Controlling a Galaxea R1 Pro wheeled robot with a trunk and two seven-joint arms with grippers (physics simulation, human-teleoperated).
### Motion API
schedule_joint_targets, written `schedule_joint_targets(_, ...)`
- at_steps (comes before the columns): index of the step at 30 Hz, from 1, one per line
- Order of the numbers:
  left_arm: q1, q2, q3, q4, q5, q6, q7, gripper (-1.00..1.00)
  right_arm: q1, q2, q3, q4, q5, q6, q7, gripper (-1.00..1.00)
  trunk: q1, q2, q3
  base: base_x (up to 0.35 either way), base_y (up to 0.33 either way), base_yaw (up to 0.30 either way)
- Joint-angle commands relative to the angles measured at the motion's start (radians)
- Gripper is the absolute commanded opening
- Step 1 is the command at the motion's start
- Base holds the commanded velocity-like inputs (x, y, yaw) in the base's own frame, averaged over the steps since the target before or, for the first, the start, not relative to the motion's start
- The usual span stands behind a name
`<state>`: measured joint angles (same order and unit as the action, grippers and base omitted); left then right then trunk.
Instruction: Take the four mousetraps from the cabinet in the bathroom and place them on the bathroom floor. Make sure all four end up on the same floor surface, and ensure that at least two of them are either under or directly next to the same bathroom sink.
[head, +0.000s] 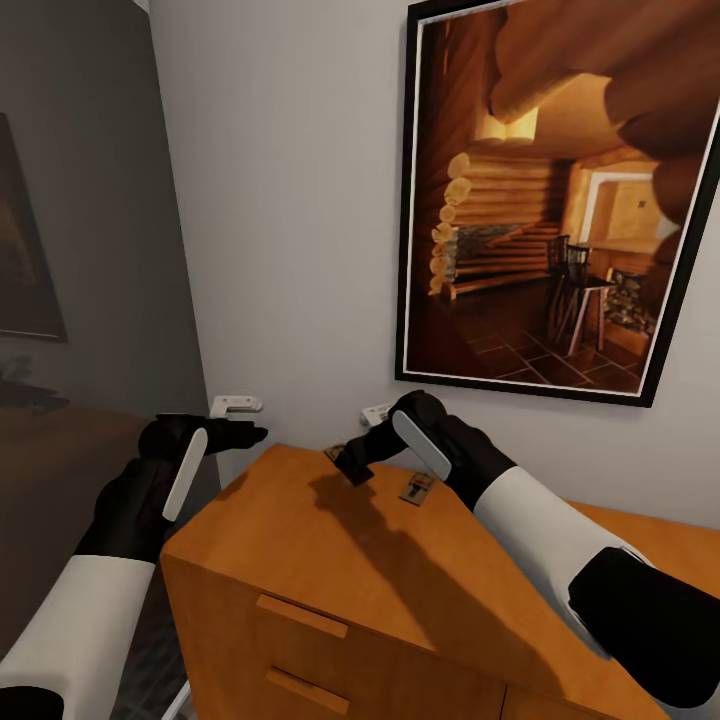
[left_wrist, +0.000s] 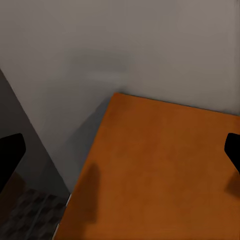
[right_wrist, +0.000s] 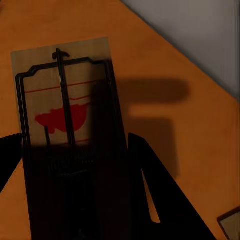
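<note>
The orange-brown cabinet (head: 300, 540) stands against the grey wall, its flat top in front of me. My right gripper (head: 356, 468) is down at the top's back edge, and in the right wrist view this gripper (right_wrist: 75, 137) has its fingers against both long sides of a mousetrap (right_wrist: 62, 100), a pale board with a dark wire frame and a red mark. A second mousetrap (head: 415, 488) lies just right of that hand, its corner (right_wrist: 231, 225) showing at the frame's edge. My left gripper (head: 250, 433) hovers open off the cabinet's left back corner, above the cabinet top (left_wrist: 160, 165).
A large framed log-cabin picture (head: 550, 200) hangs on the wall above the cabinet. Two small white brackets (head: 236, 405) stick out of my hands. Cube-patterned floor tiles (left_wrist: 30, 215) show left of the cabinet. Tab handles (head: 300, 615) line the cabinet front.
</note>
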<state>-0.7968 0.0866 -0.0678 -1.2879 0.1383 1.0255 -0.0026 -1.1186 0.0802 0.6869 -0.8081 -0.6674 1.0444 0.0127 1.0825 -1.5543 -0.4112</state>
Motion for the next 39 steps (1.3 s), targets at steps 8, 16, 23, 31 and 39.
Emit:
schedule_joint_targets(8,-0.001,0.001,-0.001,-0.001,0.003,0.004,0.000,1.00,-0.001,-0.010,-0.002,0.001,-0.001,0.003,-0.013,-1.00,0.000,-0.001,-0.001,0.000,0.000,0.000)
schedule_joint_targets(16,-0.001,0.001,-0.001,-0.001,0.004,0.004,0.001,1.00,-0.001,-0.015,-0.004,0.003,-0.001,0.003,-0.015,-1.00,0.000,-0.001,-0.001,0.000,0.000,0.000)
schedule_joint_targets(23,-0.001,0.000,-0.001,-0.001,0.004,0.004,0.001,1.00,-0.001,-0.017,-0.004,0.004,-0.002,0.003,-0.015,-1.00,0.000,-0.001,-0.001,0.000,0.000,0.000)
schedule_joint_targets(31,-0.001,0.000,-0.001,-0.001,0.004,0.004,0.001,1.00,-0.001,-0.022,-0.003,-0.004,-0.001,0.003,-0.024,-1.00,0.000,-0.001,-0.001,0.000,0.000,0.000)
schedule_joint_targets(39,-0.001,0.001,-0.001,-0.001,0.004,0.004,0.000,1.00,-0.001,-0.054,-0.004,-0.007,-0.001,0.003,-0.077,-1.00,0.000,-0.001,-0.001,0.000,0.000,-0.034)
